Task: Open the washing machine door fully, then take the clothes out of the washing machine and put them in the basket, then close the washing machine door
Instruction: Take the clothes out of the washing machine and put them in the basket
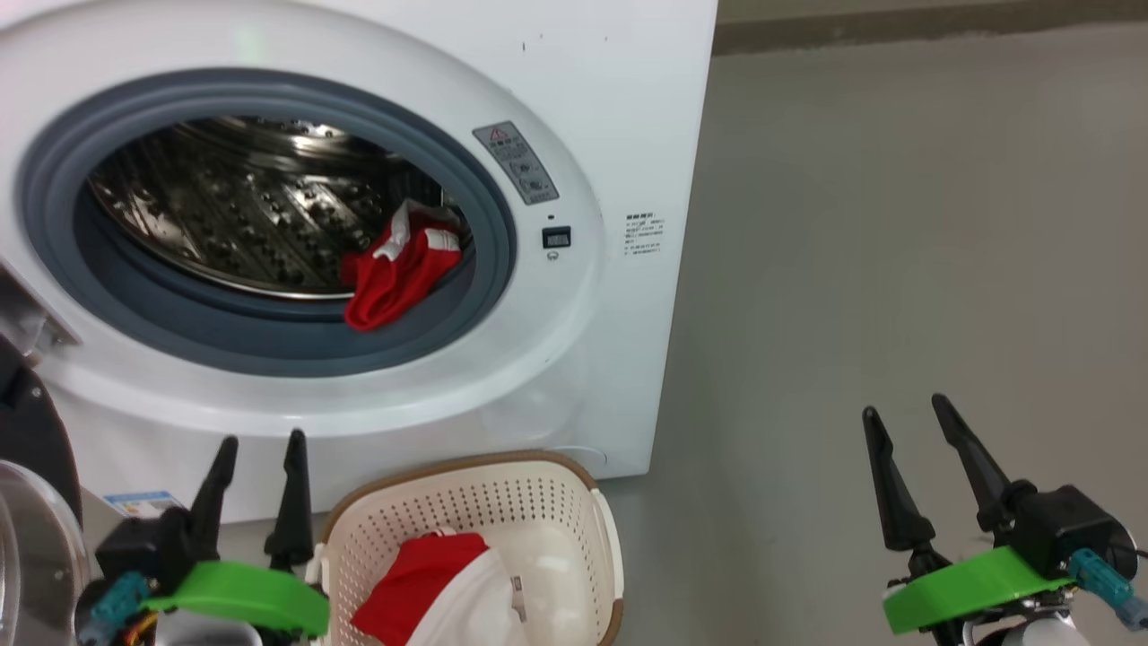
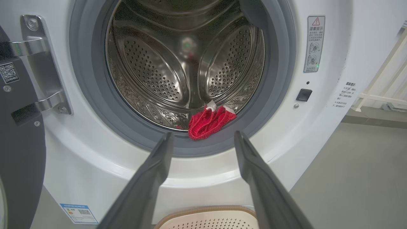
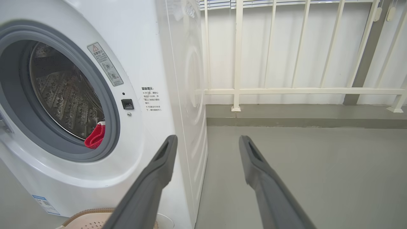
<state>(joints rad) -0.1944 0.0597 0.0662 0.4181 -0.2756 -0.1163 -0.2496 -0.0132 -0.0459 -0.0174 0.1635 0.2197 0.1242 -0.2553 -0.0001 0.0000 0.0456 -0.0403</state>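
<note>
Clothes (image 1: 401, 266): one red piece is lying at the drum's front lip in the washing machine (image 1: 619, 108), another is sitting in the basket (image 1: 466, 467). Both jaws are standing wide, empty. I'm judging unloading half done; next I'm needing the left reaching in.

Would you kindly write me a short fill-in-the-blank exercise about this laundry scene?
The big white washing machine's black-rimmed round door stands ____.
One red garment lies at the steel drum's mouth; a red-and-white garment lies in the cream plastic ____.
The left gripper and right gripper both hold ____.
Missing: open; basket; nothing.
</note>
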